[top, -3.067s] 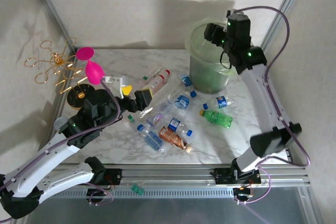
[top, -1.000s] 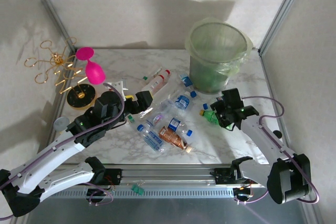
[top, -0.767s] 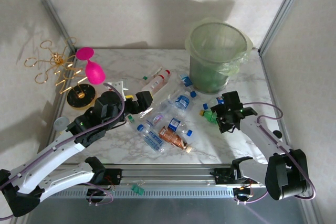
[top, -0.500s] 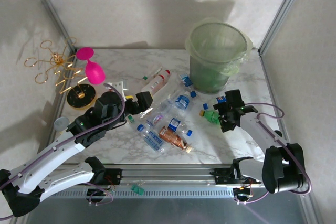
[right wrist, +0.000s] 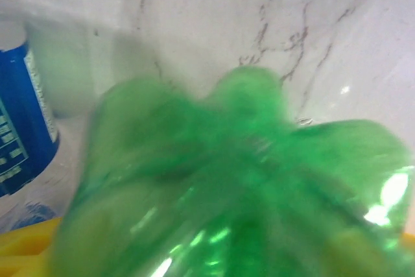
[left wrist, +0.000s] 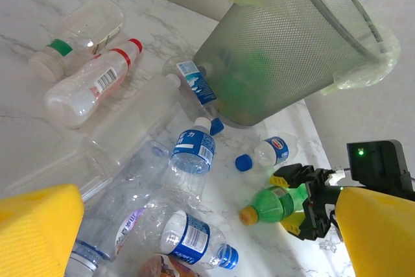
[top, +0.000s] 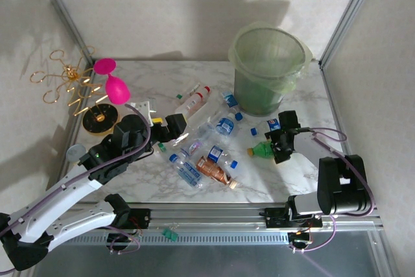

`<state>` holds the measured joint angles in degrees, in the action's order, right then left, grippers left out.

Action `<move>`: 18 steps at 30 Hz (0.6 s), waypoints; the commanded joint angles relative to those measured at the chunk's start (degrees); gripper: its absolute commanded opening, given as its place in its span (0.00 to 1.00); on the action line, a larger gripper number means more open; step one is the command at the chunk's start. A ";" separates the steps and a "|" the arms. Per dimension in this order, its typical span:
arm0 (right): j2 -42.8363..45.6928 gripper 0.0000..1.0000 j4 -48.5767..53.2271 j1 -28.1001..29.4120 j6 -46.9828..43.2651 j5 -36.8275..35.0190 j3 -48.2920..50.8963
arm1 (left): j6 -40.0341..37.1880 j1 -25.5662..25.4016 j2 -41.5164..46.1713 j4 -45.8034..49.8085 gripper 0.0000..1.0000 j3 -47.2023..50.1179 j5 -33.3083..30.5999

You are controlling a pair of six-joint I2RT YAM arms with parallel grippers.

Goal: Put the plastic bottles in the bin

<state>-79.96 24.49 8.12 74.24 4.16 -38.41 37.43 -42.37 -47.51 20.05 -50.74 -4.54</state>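
**Colours and surface patterns across the tabletop.**
The table (top: 299, 174) was white marble with thin grey veining. The bin (top: 258, 94) was a pale, translucent green, its wall (left wrist: 285, 56) finely meshed and its liner (left wrist: 363, 69) a lighter yellow-green. The green bottle (top: 264, 150) was vivid green with an orange cap; the copper-brown bottle (top: 214, 170) was a metallic reddish brown. Some of the clear bottles (top: 225, 124) carried blue labels and blue caps, while the red-capped bottle (top: 193, 102) bore a white label edged with red. The goblet (top: 114, 84) was bright pink and the wire stand (top: 63, 81) gold on a black base.
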 commanded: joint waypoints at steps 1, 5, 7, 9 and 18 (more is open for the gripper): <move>-1.33 0.73 -1.00 -0.33 -1.11 -1.64 -1.13 | -1.57 -0.50 1.18 1.51 1.00 -0.56 -1.97; -1.25 0.65 -0.86 -0.31 -1.11 -2.00 -1.09 | -1.75 -0.44 1.32 1.62 1.00 -0.59 -2.23; -0.79 0.62 -0.29 -0.33 -1.33 -2.10 -1.14 | -1.86 -0.45 1.36 1.59 1.00 -0.59 -2.24; 0.09 0.61 0.07 -0.30 -1.88 -2.07 -1.14 | -1.92 -0.43 1.31 1.61 1.00 -0.76 -2.23; 10.02 0.57 4.63 0.18 -5.91 -3.44 -1.31 | -2.71 -0.46 1.25 1.05 1.00 -1.55 -0.74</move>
<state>-73.60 26.68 8.12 70.98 1.98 -38.68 35.99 -42.35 -46.85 20.88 -50.76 -5.58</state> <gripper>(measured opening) 0.581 0.996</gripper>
